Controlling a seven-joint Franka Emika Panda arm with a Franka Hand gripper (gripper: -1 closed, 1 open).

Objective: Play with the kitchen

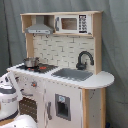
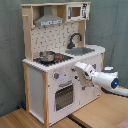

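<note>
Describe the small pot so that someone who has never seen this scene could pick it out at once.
Find the toy kitchen, white with light-wood sides. On its counter, the black stovetop lies under the grey hood, beside the sink. The pot stands there: the only shiny metal, round thing on the counter, unlike the black curved faucet.

The kitchen (image 1: 60, 75) (image 2: 57, 65), a tall toy of white panels and light wood, stands upright and fills the middle of both exterior views. A black faucet arches over its grey sink; a small pot sits on the stovetop, below the hood and microwave.
</note>
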